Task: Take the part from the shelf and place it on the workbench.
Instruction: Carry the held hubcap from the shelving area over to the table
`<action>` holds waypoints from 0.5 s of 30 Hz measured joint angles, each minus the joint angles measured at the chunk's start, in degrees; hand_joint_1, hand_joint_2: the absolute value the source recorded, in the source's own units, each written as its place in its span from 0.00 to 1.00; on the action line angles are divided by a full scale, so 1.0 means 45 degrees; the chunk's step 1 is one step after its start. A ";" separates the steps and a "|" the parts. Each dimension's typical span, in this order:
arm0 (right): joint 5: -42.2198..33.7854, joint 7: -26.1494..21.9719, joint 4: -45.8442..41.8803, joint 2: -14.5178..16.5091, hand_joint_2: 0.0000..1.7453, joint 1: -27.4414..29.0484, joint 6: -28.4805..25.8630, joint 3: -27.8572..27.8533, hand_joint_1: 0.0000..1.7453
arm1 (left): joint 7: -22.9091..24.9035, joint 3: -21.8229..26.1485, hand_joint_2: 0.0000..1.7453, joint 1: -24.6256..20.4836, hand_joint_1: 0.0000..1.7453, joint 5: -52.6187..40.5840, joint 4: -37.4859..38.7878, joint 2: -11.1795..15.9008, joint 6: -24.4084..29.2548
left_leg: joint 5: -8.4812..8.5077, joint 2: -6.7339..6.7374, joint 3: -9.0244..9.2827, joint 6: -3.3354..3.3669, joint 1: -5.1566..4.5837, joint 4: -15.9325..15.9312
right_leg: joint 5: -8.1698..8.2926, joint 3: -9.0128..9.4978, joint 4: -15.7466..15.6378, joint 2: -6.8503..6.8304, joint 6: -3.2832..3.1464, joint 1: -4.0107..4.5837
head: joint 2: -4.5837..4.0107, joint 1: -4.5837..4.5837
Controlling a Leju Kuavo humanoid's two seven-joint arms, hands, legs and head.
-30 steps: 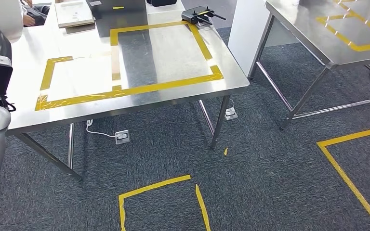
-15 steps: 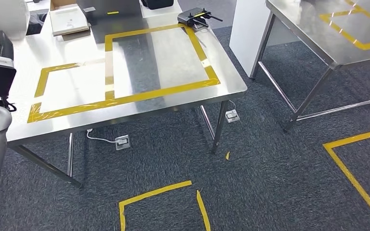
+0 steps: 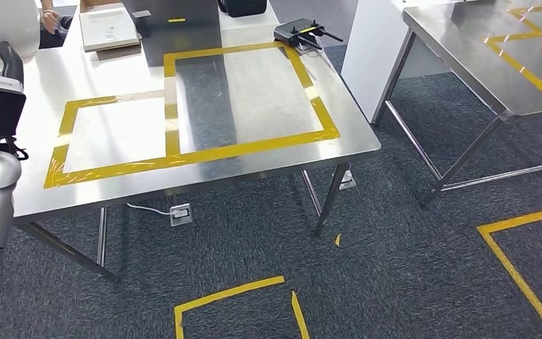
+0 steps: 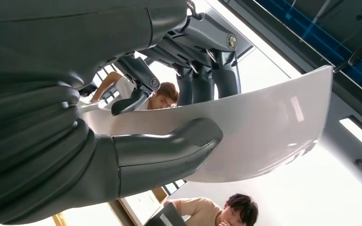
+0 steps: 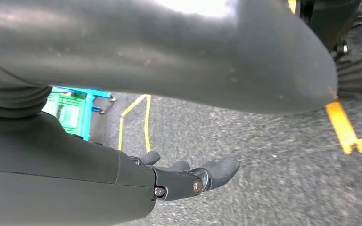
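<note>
Camera shifted, tabletop (image 3: 205,169) now nearer | left hand (image 4: 136,117) clamps white part (image 4: 264,136), raised beside the tabletop's far left side | right hand (image 5: 188,176) empty, fingers loosely apart, hanging | next: close in, lower part flat inside tape, then release.

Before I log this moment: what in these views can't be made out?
- White part: the left wrist view shows a curved panel held by the left hand; the thumb covers part of it. The head view cuts it at the top left corner.
- Right hand: its own cover hides much of it.
- Workbench: far edge cropped in the head view.
</note>
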 joint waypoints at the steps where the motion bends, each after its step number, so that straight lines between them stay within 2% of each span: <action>1: 0.0001 -0.0006 0.0000 0.0000 0.00 0.0007 0.0000 0.0000 0.00 | -0.0005 0.0000 1.00 0.0001 1.00 -0.0011 0.0027 -0.0029 0.0000 | -0.0071 0.0000 0.0063 0.0027 -0.0014 0.0002 | -0.0234 -0.0582 0.0778 0.0001 0.0018 -0.0001 | 0.0000 0.0006; 2: 0.0001 -0.0009 0.0000 0.0000 0.00 0.0021 0.0000 0.0000 0.00 | -0.0005 0.0000 1.00 0.0013 1.00 -0.0014 0.0051 -0.0053 0.0000 | -0.0151 -0.0003 0.0142 0.0035 -0.0029 0.0005 | -0.0306 -0.1035 0.1256 0.0001 0.0022 0.0002 | 0.0000 0.0006; 3: 0.0003 -0.0002 0.0000 0.0000 0.00 0.0037 0.0000 0.0000 0.00 | -0.0005 -0.0001 1.00 0.0024 1.00 -0.0014 0.0075 -0.0069 0.0000 | -0.0238 -0.0007 0.0241 0.0030 -0.0038 0.0011 | -0.0114 -0.1273 0.1285 0.0002 0.0004 0.0007 | 0.0001 0.0007; 4: 0.0003 0.0002 0.0000 0.0000 0.00 0.0051 0.0000 0.0000 0.00 | -0.0005 -0.0001 1.00 0.0031 1.00 -0.0014 0.0094 -0.0080 0.0000 | -0.0333 -0.0010 0.0360 0.0014 -0.0044 0.0016 | 0.0359 -0.1257 0.0821 0.0001 -0.0036 0.0013 | 0.0001 0.0007; 6: 0.0003 0.0000 0.0000 -0.0002 0.00 0.0066 0.0000 0.0000 0.00 | -0.0007 -0.0001 1.00 0.0022 1.00 -0.0013 0.0115 -0.0092 0.0000 | -0.0542 -0.0010 0.0623 -0.0058 -0.0055 0.0029 | 0.1578 -0.0746 -0.0923 0.0001 -0.0182 0.0056 | 0.0001 0.0006; 7: 0.0003 -0.0011 0.0000 -0.0006 0.00 0.0063 0.0000 0.0000 0.00 | -0.0013 -0.0001 1.00 0.0006 1.00 -0.0013 0.0125 -0.0099 0.0000 | -0.0633 -0.0015 0.0712 -0.0115 -0.0069 0.0032 | 0.1874 -0.0500 -0.1642 0.0000 -0.0246 0.0093 | 0.0001 0.0007; 8: 0.0003 -0.0021 0.0000 -0.0009 0.00 0.0062 0.0000 0.0000 0.00 | -0.0016 -0.0001 1.00 -0.0013 1.00 -0.0013 0.0136 -0.0106 0.0000 | -0.0710 -0.0022 0.0769 -0.0186 -0.0081 0.0017 | 0.2016 -0.0325 -0.2084 -0.0001 -0.0304 0.0128 | 0.0001 0.0006; 9: 0.0003 -0.0022 0.0000 -0.0011 0.00 0.0063 0.0000 0.0000 0.00 | -0.0023 -0.0002 1.00 -0.0024 1.00 -0.0012 0.0150 -0.0115 0.0000 | -0.0737 -0.0035 0.0805 -0.0268 -0.0099 0.0041 | 0.1967 -0.0253 -0.2235 -0.0001 -0.0356 0.0145 | 0.0001 0.0005; 12: 0.0013 0.0027 0.0000 -0.0010 0.00 0.0070 0.0000 0.0000 0.00 | -0.0059 -0.0001 1.00 -0.0036 1.00 0.0031 0.0178 -0.0104 0.0000 | -0.0827 -0.0026 0.0843 -0.0488 -0.0108 0.0285 | 0.1953 0.0022 -0.2333 0.0001 -0.0559 0.0086 | 0.0001 -0.0011; 13: 0.0020 0.0035 0.0000 -0.0010 0.00 0.0067 0.0000 -0.0001 0.00 | -0.0079 0.0000 1.00 -0.0059 1.00 0.0047 0.0193 -0.0090 0.0000 | -0.0957 -0.0009 0.0679 -0.0542 -0.0100 0.0648 | 0.1916 0.0133 -0.2354 0.0005 -0.0635 0.0066 | 0.0001 -0.0027; 15: 0.0028 0.0016 0.0000 -0.0010 0.00 0.0058 0.0000 -0.0004 0.00 | -0.0117 0.0000 1.00 -0.0084 1.00 0.0057 0.0235 -0.0071 0.0000 | -0.1437 0.0013 -0.0106 -0.0645 -0.0075 0.2018 | 0.1802 0.0302 -0.2374 0.0010 -0.0740 0.0045 | 0.0001 -0.0051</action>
